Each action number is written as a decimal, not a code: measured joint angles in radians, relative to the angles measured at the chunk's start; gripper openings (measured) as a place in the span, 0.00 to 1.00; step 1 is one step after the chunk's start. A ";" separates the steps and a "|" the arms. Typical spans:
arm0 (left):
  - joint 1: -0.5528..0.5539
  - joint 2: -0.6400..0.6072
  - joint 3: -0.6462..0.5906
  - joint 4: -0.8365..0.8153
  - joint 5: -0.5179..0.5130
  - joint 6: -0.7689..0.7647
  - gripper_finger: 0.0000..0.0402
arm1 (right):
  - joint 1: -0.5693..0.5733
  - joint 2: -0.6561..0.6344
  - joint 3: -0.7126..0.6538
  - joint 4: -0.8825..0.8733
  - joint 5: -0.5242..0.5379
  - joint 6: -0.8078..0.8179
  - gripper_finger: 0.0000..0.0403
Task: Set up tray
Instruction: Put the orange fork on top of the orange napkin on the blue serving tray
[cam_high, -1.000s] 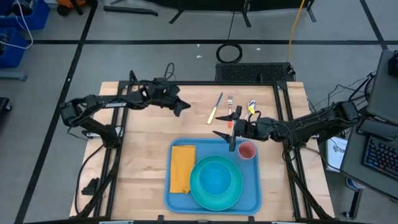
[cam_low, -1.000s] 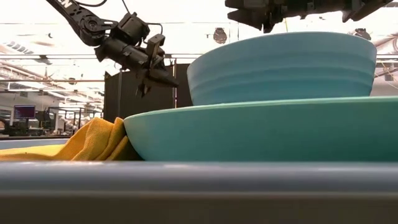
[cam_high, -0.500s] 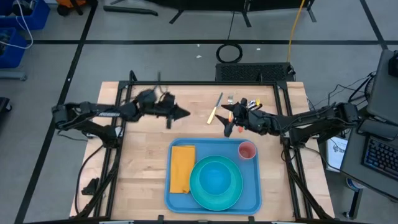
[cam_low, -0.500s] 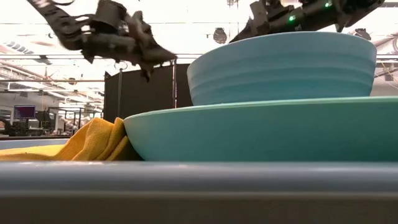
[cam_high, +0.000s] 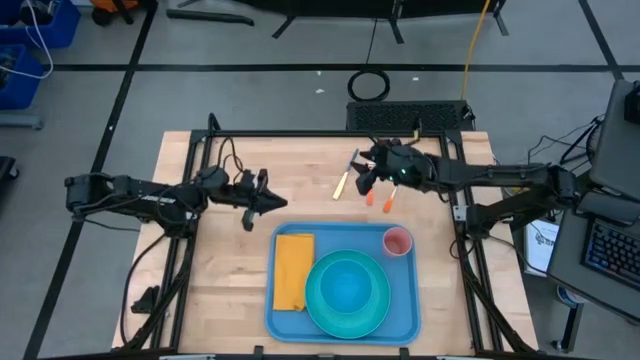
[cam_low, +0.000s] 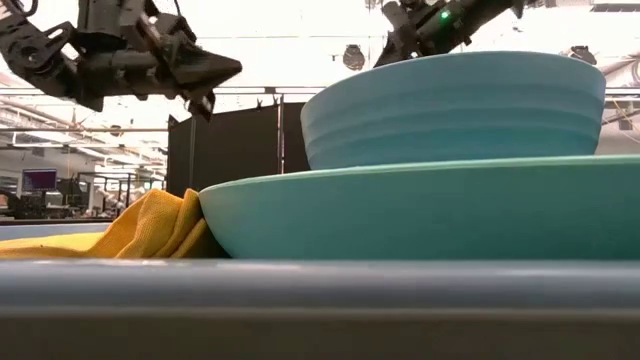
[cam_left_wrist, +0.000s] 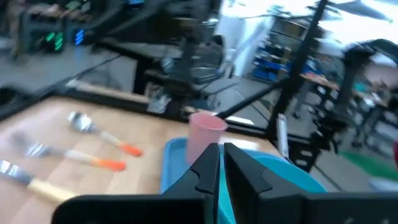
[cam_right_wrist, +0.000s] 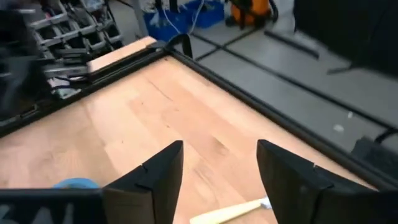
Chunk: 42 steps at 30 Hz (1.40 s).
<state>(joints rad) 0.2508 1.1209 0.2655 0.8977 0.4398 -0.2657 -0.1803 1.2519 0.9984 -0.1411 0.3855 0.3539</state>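
Hovering over the cutlery (cam_high: 352, 175), the right gripper (cam_high: 366, 172) was held open and empty; no handle was straddled. The left gripper (cam_high: 268, 203) was shut, empty, beside the tray (cam_high: 275, 322).

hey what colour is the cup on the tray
Pink. The cup shows best in the high view, standing in a corner of the blue tray.

Left arm: reaches in from the table's left edge, stretched level toward the middle; left gripper (cam_high: 268, 203) hangs above bare wood, fingers (cam_left_wrist: 210, 167) pressed together, holding nothing.

Right arm: extends from the right edge toward the far edge; right gripper (cam_high: 366, 172) with fingers (cam_right_wrist: 163, 167) spread apart, empty.
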 joint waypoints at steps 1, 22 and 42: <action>-0.014 -0.006 -0.003 0.007 0.007 0.032 0.05 | -0.018 0.013 0.019 -0.029 -0.020 0.013 0.47; -0.090 -0.016 -0.161 0.329 -0.066 0.051 0.06 | -0.256 0.281 0.187 -0.053 -0.630 0.177 0.56; -0.090 -0.015 -0.160 0.280 -0.094 0.054 0.06 | -0.365 0.367 0.283 -0.686 -0.440 0.271 0.42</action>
<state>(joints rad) 0.1608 1.1061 0.1055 1.1774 0.3459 -0.2119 -0.5448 1.6192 1.2813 -0.8274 -0.0542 0.6245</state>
